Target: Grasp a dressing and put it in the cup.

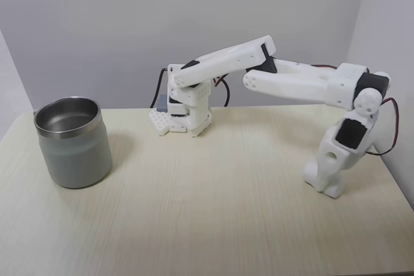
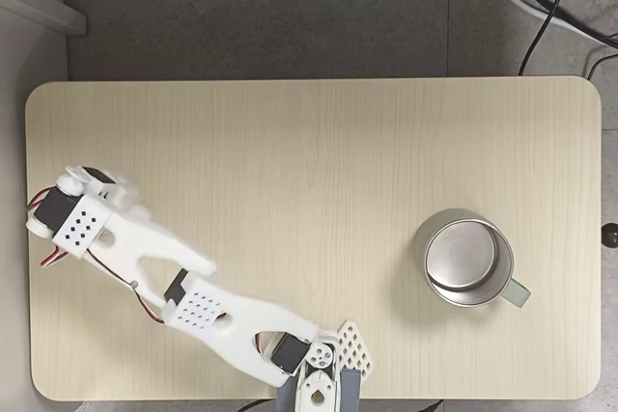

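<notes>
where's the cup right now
The cup stands upright on the table's left side in a fixed view and toward the right in the top-down fixed view, far from the arm.

Table (image 2: 290, 132) bears cup (image 2: 462, 258).

Matte grey cup (image 1: 72, 150) with shiny rim; pale woodgrain table (image 1: 213, 224); white arm (image 1: 291, 85) with black motors.

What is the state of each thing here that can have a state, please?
cup: upright on the table, open top, empty inside.
gripper: pointing down, its tip at the table surface, far from the cup; open or shut cannot be told.
arm: bent at the elbow, reaching to the right side of a fixed view.
</notes>
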